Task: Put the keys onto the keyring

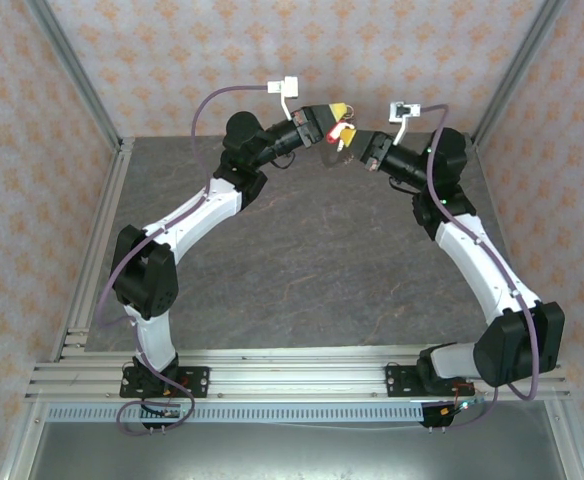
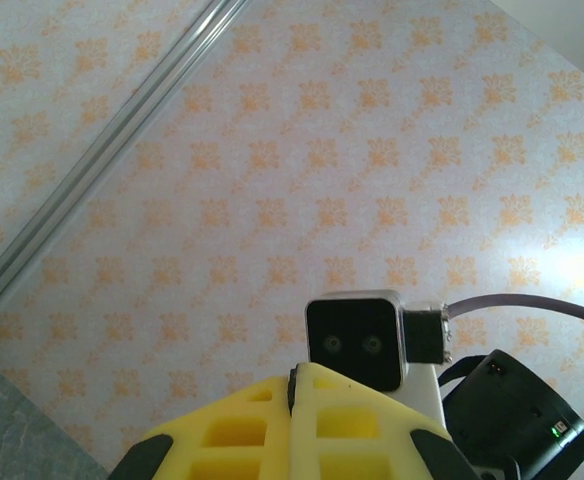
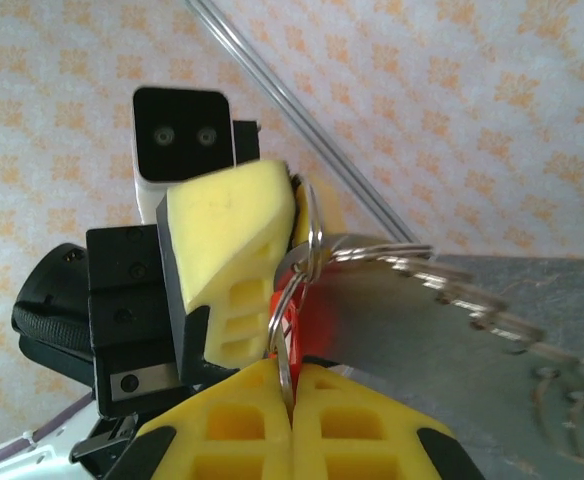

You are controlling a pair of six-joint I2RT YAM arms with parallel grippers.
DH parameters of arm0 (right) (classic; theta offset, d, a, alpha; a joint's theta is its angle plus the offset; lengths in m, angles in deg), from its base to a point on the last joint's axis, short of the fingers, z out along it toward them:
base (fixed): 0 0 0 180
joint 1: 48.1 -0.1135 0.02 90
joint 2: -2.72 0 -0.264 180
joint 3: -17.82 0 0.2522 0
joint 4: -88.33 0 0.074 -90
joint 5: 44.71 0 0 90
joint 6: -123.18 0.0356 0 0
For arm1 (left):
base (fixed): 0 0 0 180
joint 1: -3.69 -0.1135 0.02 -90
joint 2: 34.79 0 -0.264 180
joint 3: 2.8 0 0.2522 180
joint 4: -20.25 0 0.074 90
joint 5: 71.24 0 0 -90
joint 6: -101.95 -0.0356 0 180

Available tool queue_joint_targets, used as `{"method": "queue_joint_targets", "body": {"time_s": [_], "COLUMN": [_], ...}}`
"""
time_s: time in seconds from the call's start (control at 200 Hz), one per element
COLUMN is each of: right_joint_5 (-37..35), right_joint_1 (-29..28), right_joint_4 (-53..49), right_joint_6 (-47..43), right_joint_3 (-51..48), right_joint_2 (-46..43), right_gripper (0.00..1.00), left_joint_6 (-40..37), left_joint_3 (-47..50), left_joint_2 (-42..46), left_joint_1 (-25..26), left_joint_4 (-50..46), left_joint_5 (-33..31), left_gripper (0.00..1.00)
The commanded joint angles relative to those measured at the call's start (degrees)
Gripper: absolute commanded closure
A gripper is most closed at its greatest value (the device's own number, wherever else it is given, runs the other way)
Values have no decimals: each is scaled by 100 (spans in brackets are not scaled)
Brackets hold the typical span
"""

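Both arms are raised and meet high over the table's far side. My left gripper (image 1: 343,122) (image 2: 294,386) is shut, with yellow fingers (image 3: 230,250) pinching the keyring (image 3: 312,232), a silver loop whose jagged fringe fans out to the right. Directly below, my right gripper (image 1: 353,144) (image 3: 292,382) is shut on a thin wire loop linked into that ring. The tiny red keys piece (image 3: 296,318) (image 1: 345,131) lies against that loop at the fingertips. How deep the red piece sits between the pads is hidden.
The grey stone table (image 1: 302,250) lies far below both grippers. Patterned walls with aluminium corner posts (image 1: 77,75) enclose it on three sides. The right wrist camera box (image 2: 356,338) hangs close in front of the left fingers.
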Motion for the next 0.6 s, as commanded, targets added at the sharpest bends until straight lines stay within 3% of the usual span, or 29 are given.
{"method": "queue_joint_targets", "body": {"time_s": [0.0, 0.355, 0.596], "right_joint_5": [79, -419, -911], "right_joint_1": [-297, -399, -398], "right_joint_4": [-595, -1131, -1620], "right_joint_6": [-625, -993, -948], "right_joint_3": [275, 321, 628], "right_joint_2": [13, 68, 56], "right_gripper": [100, 100, 100], "left_joint_6": [-114, -185, -1083], "left_joint_3": [18, 66, 164], "left_joint_2": [312, 337, 615], "left_joint_1": [59, 76, 148], "left_joint_4": [215, 167, -711], "left_joint_5": [-36, -41, -157], "left_gripper": [100, 100, 100]}}
